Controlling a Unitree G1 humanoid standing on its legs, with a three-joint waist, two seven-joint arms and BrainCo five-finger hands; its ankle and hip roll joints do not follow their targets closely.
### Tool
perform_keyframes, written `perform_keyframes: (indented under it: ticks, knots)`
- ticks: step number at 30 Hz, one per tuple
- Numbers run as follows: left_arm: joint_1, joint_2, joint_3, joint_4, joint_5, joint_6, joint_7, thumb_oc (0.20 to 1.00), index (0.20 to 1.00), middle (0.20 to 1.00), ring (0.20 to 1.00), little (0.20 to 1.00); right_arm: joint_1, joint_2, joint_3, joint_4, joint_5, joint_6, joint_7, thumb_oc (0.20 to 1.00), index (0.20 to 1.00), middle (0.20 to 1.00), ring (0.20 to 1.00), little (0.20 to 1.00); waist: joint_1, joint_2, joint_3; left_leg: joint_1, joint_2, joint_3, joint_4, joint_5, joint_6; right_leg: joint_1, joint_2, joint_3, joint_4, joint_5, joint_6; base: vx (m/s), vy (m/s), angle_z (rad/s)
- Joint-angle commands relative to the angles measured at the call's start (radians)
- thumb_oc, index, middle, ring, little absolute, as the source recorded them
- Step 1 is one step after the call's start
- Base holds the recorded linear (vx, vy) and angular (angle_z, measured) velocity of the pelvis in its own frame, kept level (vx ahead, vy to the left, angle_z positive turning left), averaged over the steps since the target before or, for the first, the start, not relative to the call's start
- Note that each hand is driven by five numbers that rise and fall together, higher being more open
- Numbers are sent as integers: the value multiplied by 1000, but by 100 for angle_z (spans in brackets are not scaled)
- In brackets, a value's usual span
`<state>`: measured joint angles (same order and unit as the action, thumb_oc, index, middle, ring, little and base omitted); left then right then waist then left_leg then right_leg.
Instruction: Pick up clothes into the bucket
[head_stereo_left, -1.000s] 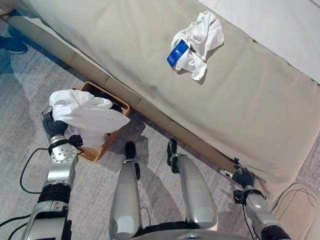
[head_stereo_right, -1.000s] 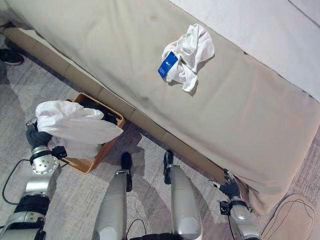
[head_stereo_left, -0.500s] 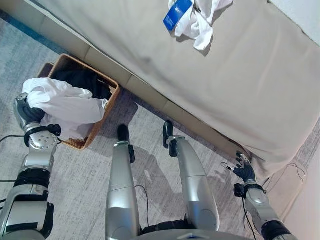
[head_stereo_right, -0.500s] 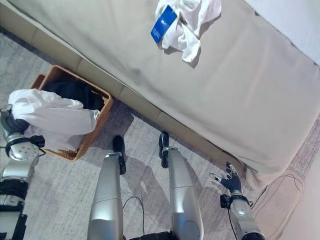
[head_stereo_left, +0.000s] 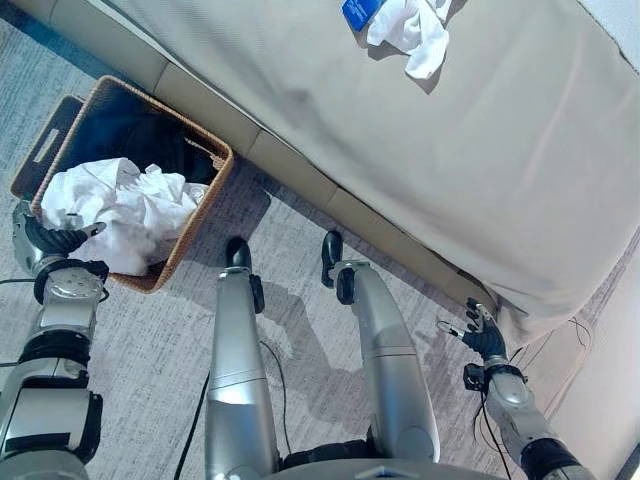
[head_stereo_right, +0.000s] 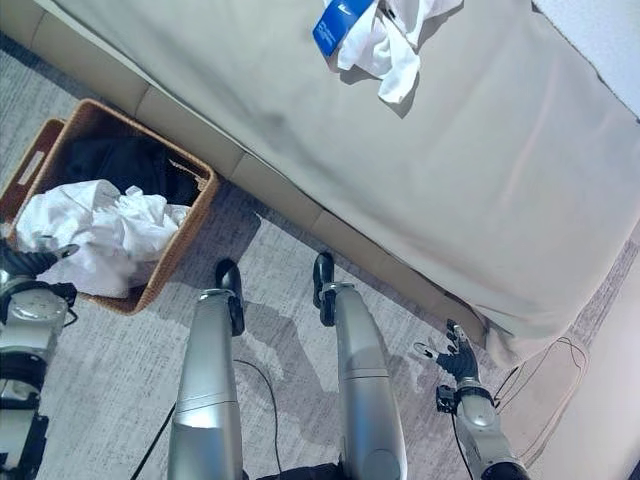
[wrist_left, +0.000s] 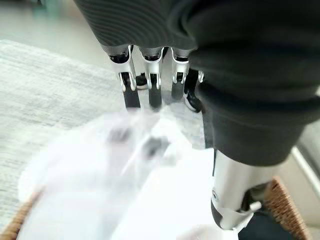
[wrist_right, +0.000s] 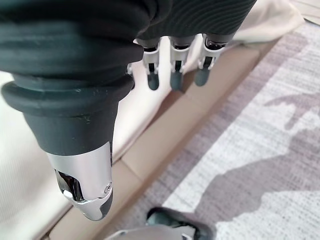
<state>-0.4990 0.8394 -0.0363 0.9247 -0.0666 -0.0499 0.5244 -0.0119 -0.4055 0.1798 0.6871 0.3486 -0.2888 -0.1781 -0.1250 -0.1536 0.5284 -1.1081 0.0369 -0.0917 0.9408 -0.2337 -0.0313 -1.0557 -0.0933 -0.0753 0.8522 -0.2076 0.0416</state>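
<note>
A woven brown basket (head_stereo_left: 217, 168) stands on the carpet against the bed's base. A crumpled white garment (head_stereo_left: 120, 205) lies in its near half, over dark clothing (head_stereo_left: 135, 130). My left hand (head_stereo_left: 45, 238) hovers at the basket's near corner, open, its straight fingers (wrist_left: 150, 85) just above the white cloth (wrist_left: 125, 195) and holding nothing. More white clothes (head_stereo_left: 415, 25) with a blue tag (head_stereo_left: 360, 10) lie far back on the bed. My right hand (head_stereo_left: 480, 338) hangs open and idle by the bed's corner, its fingers (wrist_right: 175, 75) spread.
The beige bed (head_stereo_left: 300, 70) runs diagonally across the far side, with a tan base panel (wrist_right: 165, 135) along the floor. Grey carpet (head_stereo_left: 150, 360) covers the near ground. Thin cables (head_stereo_left: 560, 335) trail by the bed's right corner.
My left hand has let go of the white garment, which dropped from above the rim into the basket. The camera has shifted, so the bed and basket sit differently in view.
</note>
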Motion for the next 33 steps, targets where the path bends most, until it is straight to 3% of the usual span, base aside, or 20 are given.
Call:
perform_keyframes:
  ticks: [1,4,11,14,15,17,19,21,24,26,27,29,33]
  knots:
    - [4,81,-21,7,120,24,-21,1000,1000,1000,1000,1000,13,-46,19,-33,33,-4,18,1000,1000,1000,1000,1000,9,-17,-8,89,-32,30,-2,-92,77,88,-35,32,-59,23,71,-19,35,-1]
    - [17,34,17,17,34,5,-43,1000,1000,1000,1000,1000,4,-55,17,-29,39,2,32,1000,1000,1000,1000,1000,12,-3,-8,115,-40,36,-48,-71,74,106,-45,45,-93,35,64,-34,32,-2]
    - [126,-71,61,-54,-5,-30,-50,1000,1000,1000,1000,1000,-25,-59,20,-28,-6,16,25,1000,1000,1000,1000,1000,31,55,-8,227,-66,61,-204,1,60,187,-64,65,-191,69,55,-48,22,2]
    - [168,-156,57,-108,-63,-87,-53,1000,1000,1000,1000,1000,-49,-56,25,-3,-40,22,2,1000,1000,1000,1000,1000,44,85,-8,317,-78,75,-303,44,56,259,-63,69,-258,94,57,-68,15,2]
    - [166,-190,64,-122,-116,-119,-58,1000,1000,1000,1000,1000,-65,-50,22,9,-45,20,-6,1000,1000,1000,1000,1000,46,90,-8,326,-83,88,-344,94,59,266,-67,65,-293,135,52,-121,-5,-7]
    - [180,-270,39,-129,-225,-193,-114,1000,1000,1000,1000,1000,-97,-41,26,43,-56,20,-21,1000,1000,1000,1000,1000,56,106,-8,424,-94,88,-431,127,54,355,-64,60,-358,154,59,-70,-28,-6]
    - [193,-361,27,-103,-319,-227,-173,1000,1000,1000,1000,1000,-116,-29,30,81,-78,20,-34,1000,1000,1000,1000,1000,61,119,-8,516,-96,84,-508,154,48,442,-62,54,-412,167,63,-6,-48,-3]
    - [221,-437,-19,-116,-319,-237,-210,1000,1000,1000,1000,1000,-121,-16,30,110,-107,30,-41,1000,1000,1000,1000,1000,63,131,-8,637,-97,74,-610,187,33,564,-63,35,-495,186,68,24,-98,0]
    - [260,-501,-57,-132,-316,-241,-224,1000,1000,1000,1000,1000,-110,4,34,138,-132,36,-45,1000,1000,1000,1000,1000,63,142,-48,721,-95,67,-687,216,23,647,-60,21,-562,202,70,98,-95,16]
    - [331,-558,-106,-143,-302,-233,-277,1000,1000,1000,1000,1000,-78,26,38,162,-173,52,-42,1000,1000,1000,1000,1000,65,151,-117,824,-90,63,-768,234,10,759,-54,4,-639,212,74,130,-124,11]
    - [332,-558,-107,-143,-302,-233,-277,1000,1000,1000,1000,1000,-77,25,38,161,-173,52,-42,1000,1000,1000,1000,1000,65,152,-115,829,-90,62,-771,235,10,764,-54,3,-641,213,74,122,-135,6]
    - [386,-597,-164,-66,-185,-211,-310,1000,1000,1000,1000,1000,-52,52,67,232,-238,73,-28,1000,1000,1000,1000,1000,75,149,-203,930,-87,60,-823,236,-2,889,-37,-14,-749,225,73,162,-176,9]
    - [420,-634,-169,20,-122,-194,-309,1000,1000,1000,1000,1000,-36,66,83,275,-263,81,-17,1000,1000,1000,1000,1000,87,142,-260,997,-75,64,-850,229,-8,982,-26,-21,-840,241,74,105,-103,5]
